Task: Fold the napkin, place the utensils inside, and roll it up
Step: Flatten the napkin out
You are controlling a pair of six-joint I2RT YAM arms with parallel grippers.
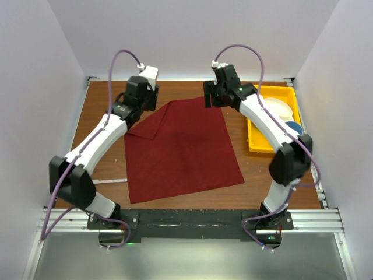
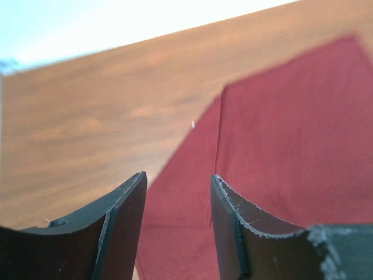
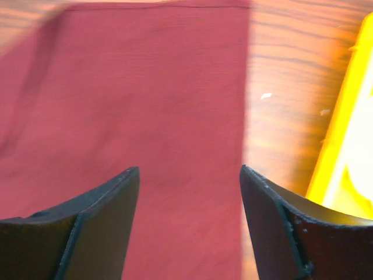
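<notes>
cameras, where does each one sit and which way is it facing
Top: above and behind the bases, looking down on the table, napkin and both arms.
Left wrist: on that wrist, looking past the open left tool at the napkin's folded corner.
Right wrist: past the open right tool at the napkin's right edge and bin.
Shared: all three show the napkin.

We look down from above and behind the arm bases, taking in the whole table (image 1: 180, 88). Our left wrist view sits close over the napkin (image 1: 180, 149) at its 10 o'clock corner. Our right wrist view sits close at 1 o'clock, sharing the yellow tray (image 1: 259, 146) with the overhead view.
</notes>
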